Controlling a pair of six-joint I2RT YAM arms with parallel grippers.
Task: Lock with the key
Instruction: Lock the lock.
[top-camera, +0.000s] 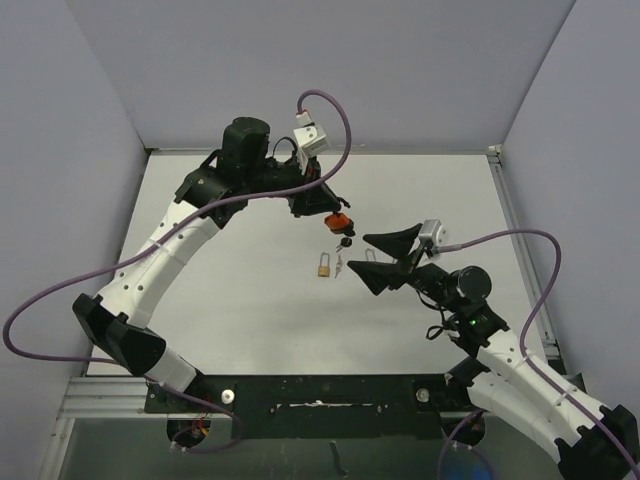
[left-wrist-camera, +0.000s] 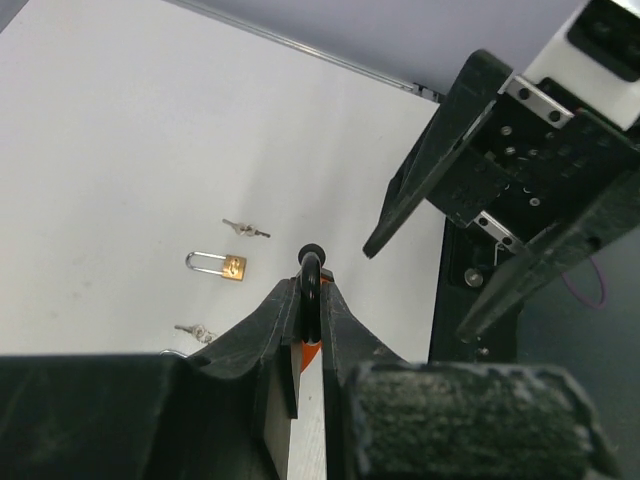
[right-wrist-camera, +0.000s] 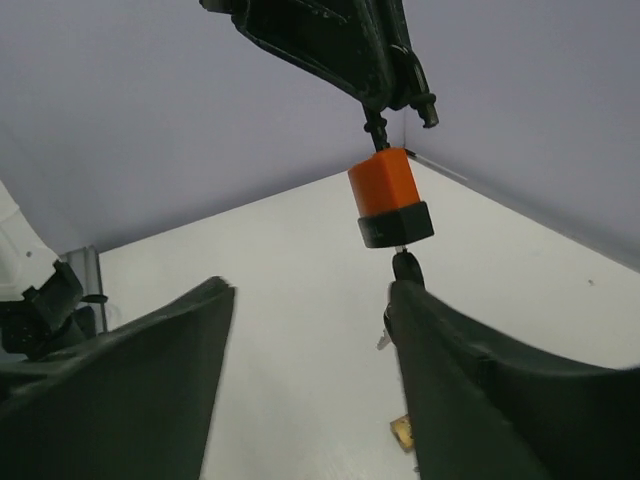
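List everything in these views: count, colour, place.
orange padlock: one, orange with a black base, hanging from the left gripper
key: one, dark head, sticking out below the orange padlock
brass padlocks: two, brass with silver shackles, lying on the table
loose keys: two small sets, silver, near the brass padlocks
table: one, white
left gripper: one, black, shut on the shackle
right gripper: one, black, open by the key

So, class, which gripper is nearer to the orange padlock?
Left. The left gripper is shut on the top of the orange padlock, which hangs from it. The right gripper sits just below the lock, jaws apart, holding nothing.
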